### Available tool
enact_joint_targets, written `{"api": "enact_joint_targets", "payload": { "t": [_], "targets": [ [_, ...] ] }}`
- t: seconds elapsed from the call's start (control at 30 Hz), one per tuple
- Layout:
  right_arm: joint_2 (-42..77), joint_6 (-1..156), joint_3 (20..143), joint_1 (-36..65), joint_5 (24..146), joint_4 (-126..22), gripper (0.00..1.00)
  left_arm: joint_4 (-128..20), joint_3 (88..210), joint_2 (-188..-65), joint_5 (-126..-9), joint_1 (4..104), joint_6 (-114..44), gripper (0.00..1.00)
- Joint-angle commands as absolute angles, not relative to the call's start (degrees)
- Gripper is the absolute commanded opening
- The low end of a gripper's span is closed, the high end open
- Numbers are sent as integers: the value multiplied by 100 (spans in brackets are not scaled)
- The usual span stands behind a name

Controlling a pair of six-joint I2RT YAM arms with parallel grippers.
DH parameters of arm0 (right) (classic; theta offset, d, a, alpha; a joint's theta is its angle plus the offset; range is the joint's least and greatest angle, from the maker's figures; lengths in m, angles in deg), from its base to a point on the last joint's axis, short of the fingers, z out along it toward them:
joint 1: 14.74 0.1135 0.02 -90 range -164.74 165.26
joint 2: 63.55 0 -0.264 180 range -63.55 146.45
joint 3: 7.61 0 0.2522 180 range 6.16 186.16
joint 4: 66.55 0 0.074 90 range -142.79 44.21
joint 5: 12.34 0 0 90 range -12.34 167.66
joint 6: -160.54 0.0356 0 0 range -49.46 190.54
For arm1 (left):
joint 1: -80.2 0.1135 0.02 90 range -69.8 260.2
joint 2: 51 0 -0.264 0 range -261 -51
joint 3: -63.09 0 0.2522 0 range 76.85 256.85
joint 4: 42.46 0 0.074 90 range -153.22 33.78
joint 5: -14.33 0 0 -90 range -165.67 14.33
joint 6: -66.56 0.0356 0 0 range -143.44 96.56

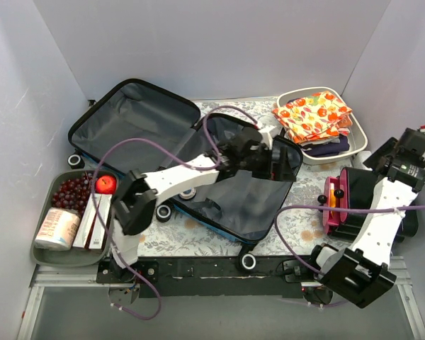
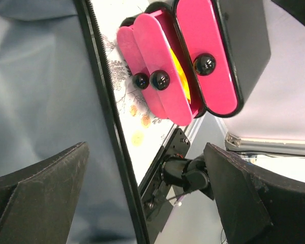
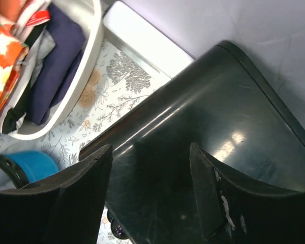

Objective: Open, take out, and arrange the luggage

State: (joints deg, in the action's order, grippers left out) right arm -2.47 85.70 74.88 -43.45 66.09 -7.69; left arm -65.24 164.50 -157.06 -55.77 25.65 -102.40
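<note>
The luggage [image 1: 145, 120] lies open flat in the middle of the table, both halves showing empty dark grey lining, with a blue shell edge and black wheels. My left gripper [image 1: 278, 160] is open at the right half's far right rim. In the left wrist view its jaws [image 2: 147, 198] straddle the black rim [image 2: 109, 142], with the lining [image 2: 40, 86] on one side. My right gripper [image 1: 380, 160] is open and empty just above a black case with pink ends [image 1: 350, 202]. The right wrist view shows the gripper [image 3: 152, 188] over the case's glossy black face [image 3: 213, 117].
A white tub [image 1: 354, 131] of folded cloths stands at the back right; its rim shows in the right wrist view [image 3: 86, 76]. A grey tray [image 1: 46, 248] at the left holds grapes, a red apple, boxes and a can. Walls close in at the back, left and right.
</note>
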Motion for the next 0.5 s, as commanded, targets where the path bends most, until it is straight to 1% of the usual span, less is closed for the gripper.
{"api": "enact_joint_targets", "payload": {
  "t": [0.0, 0.07, 0.17, 0.2, 0.3, 0.33, 0.37, 0.4, 0.43, 0.47],
  "targets": [
    [-107, 8856, 7331, -4989, 7274, -1113, 71, -6536, 17483, -16559, -5097, 2228, -10281, 92],
    [-71, 8988, 7190, -5121, 7335, -1157, 71, -6580, 17851, -16902, -5123, 2009, -10211, 88],
    [-115, 9023, 6874, -5209, 7546, -1271, 71, -6589, 18116, -17097, -5315, 1692, -10158, 80],
    [-150, 9041, 6804, -5227, 7520, -1280, 71, -6606, 18196, -17219, -5352, 1622, -10132, 74],
    [-211, 9049, 6566, -5236, 7502, -1298, 71, -6642, 18407, -17483, -5492, 1428, -10096, 68],
    [-229, 9041, 6496, -5236, 7555, -1307, 71, -6677, 18451, -17580, -5632, 1384, -10192, 56],
    [-264, 9041, 6365, -5236, 7668, -1333, 71, -6738, 18547, -17676, -5859, 1384, -10332, 48],
    [-325, 9041, 6285, -5236, 7704, -1394, 71, -6999, 18879, -17825, -5931, 1384, -10368, 42],
    [-361, 9041, 6215, -5236, 7722, -1421, 71, -7220, 19143, -18062, -6045, 1366, -10325, 33],
    [-396, 9032, 6118, -5236, 7722, -1438, 71, -7448, 19346, -18142, -6212, 1349, -10273, 33]
  ]
}}
